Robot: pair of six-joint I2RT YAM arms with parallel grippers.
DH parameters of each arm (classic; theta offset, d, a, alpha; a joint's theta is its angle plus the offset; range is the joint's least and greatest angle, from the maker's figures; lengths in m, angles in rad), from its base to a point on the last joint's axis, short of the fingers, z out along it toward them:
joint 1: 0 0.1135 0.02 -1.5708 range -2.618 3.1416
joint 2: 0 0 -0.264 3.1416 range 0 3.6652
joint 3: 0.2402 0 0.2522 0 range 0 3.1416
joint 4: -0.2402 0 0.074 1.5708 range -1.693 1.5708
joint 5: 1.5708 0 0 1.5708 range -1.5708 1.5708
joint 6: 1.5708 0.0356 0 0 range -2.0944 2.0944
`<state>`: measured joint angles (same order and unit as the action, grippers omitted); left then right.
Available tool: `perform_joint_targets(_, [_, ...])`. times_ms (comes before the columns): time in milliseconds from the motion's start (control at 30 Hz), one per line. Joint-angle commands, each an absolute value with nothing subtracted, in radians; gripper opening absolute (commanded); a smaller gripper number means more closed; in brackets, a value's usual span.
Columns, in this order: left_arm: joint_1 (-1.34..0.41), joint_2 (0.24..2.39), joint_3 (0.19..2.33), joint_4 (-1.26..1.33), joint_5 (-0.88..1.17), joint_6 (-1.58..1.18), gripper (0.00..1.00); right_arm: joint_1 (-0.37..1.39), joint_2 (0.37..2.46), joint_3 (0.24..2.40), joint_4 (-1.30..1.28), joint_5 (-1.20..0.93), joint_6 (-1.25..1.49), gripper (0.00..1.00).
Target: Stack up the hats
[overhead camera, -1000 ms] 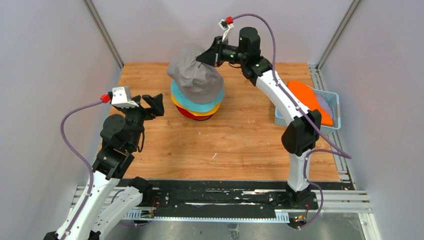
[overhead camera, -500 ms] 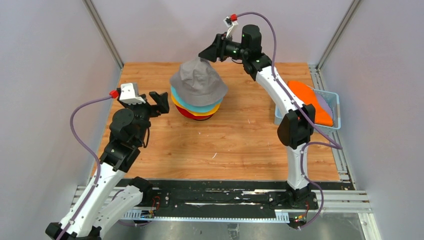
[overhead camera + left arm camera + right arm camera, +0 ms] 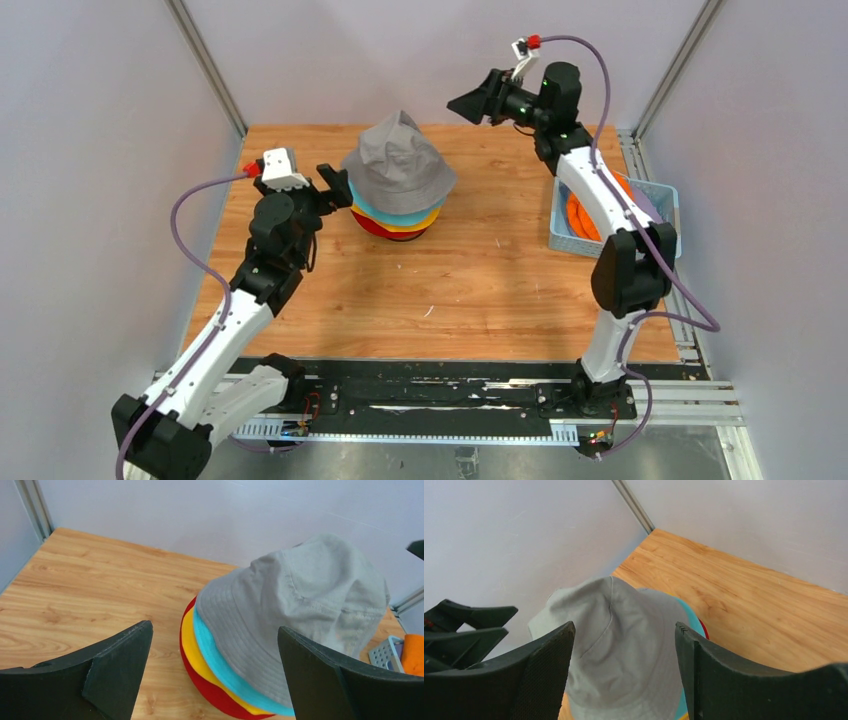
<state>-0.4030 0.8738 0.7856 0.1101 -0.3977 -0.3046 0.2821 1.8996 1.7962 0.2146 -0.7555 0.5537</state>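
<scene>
While grey hat (image 3: pixel 398 165) caps stack (image 3: pixel 396 216) | right end effector (image 3: pixel 462 104) well apart; gaping

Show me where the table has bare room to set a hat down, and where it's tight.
Bare table runs across the near half, from its front edge up to the hat stack, and also between stack and basket. Tight: left of the stack, beside the open left gripper.

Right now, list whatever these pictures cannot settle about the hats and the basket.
- Crowns of the teal hat, yellow hat and red hat: every view, covered by the grey hat.
- Whatever the stack sits on: every view, buried under the hats.
- Basket contents beside the orange hat: top view, crossed by the right arm; left wrist view, cut by the frame edge.
</scene>
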Motion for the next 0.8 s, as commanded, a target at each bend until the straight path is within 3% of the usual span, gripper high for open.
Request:
perform_joint_targets(0, [-0.381, 0.964, 0.862, 0.232, -0.373, -0.322, 1.0, 0.277, 1.778, 1.682, 0.308, -0.754, 0.538, 0.73])
perform_joint_targets(333, [-0.355, 1.235, 1.09, 0.299, -0.305, -0.316, 1.0, 0.33, 1.785, 1.612, 0.296, -0.735, 0.493, 0.74])
perform_joint_targets(767, [-0.321, 1.438, 1.248, 0.285, -0.229, -0.305, 1.0, 0.413, 1.858, 1.627, 0.209, -0.684, 0.405, 0.74])
